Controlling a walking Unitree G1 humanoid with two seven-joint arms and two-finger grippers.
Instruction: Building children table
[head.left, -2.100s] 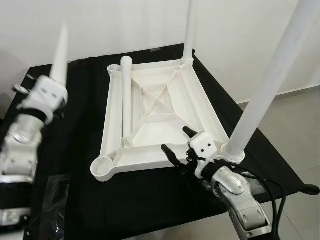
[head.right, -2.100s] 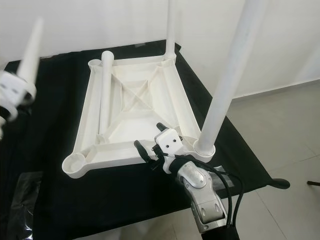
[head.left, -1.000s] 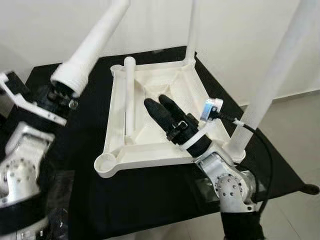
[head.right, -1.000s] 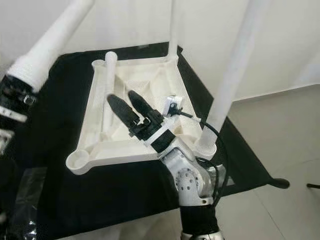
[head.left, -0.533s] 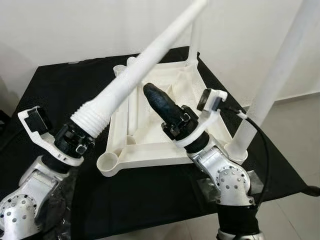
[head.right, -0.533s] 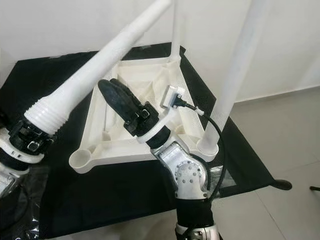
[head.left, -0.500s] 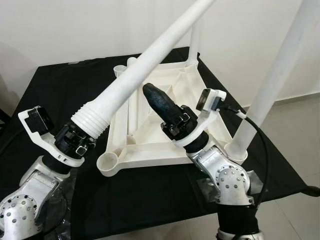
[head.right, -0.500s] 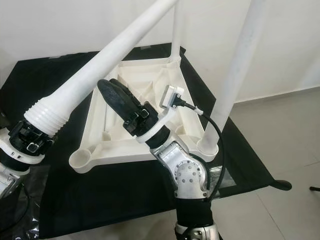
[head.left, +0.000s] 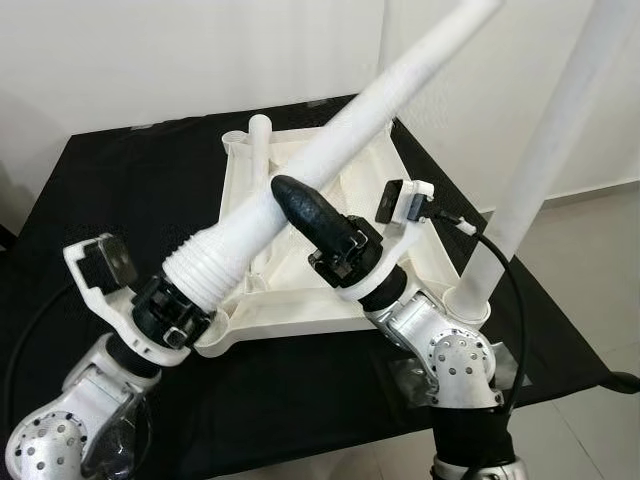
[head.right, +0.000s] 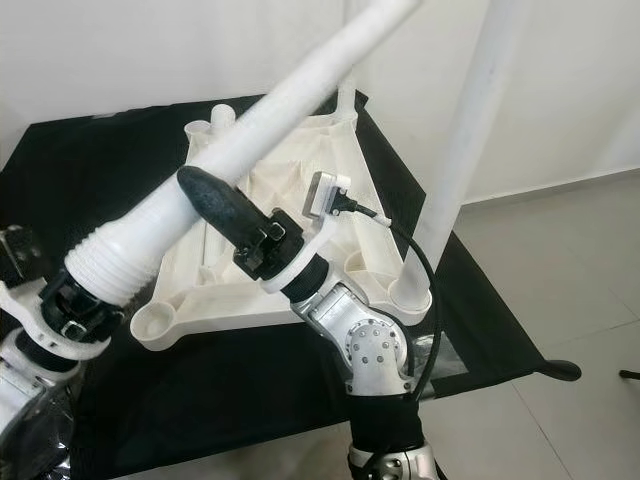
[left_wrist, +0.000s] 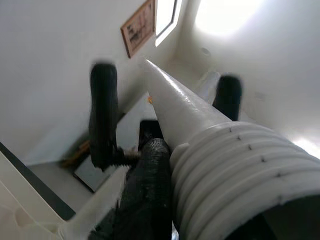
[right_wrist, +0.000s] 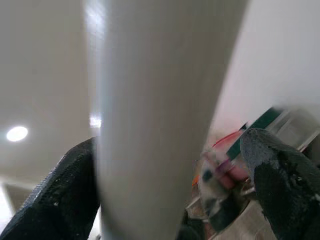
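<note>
The inverted white tabletop (head.left: 395, 225) lies on the black surface (head.left: 130, 200). Two legs are already seated upright in its right-side sockets: the near leg (head.left: 545, 165) and the far leg (head.right: 347, 95). A loose leg (head.left: 258, 150) lies inside the tabletop along its left side.

The left end effector (head.left: 165, 310) is clamped on the threaded end of a fourth leg (head.left: 340, 140), which slants up and away over the tabletop. The right end effector (head.right: 215, 205) reaches up against this leg at mid-length. In the right wrist view its fingers (right_wrist: 280, 175) straddle the shaft with a gap visible on one side, so it is not fully closed on it.

Handling judgement: the leg looks like light, stiff, hollow plastic with a smooth tapered shaft that may slip. Grip near the ribbed thread, where the diameter is largest.

The near-left socket is partly hidden behind the left end effector. The leg's tip is cut off at the frame edge. The right wrist view is blurred.
</note>
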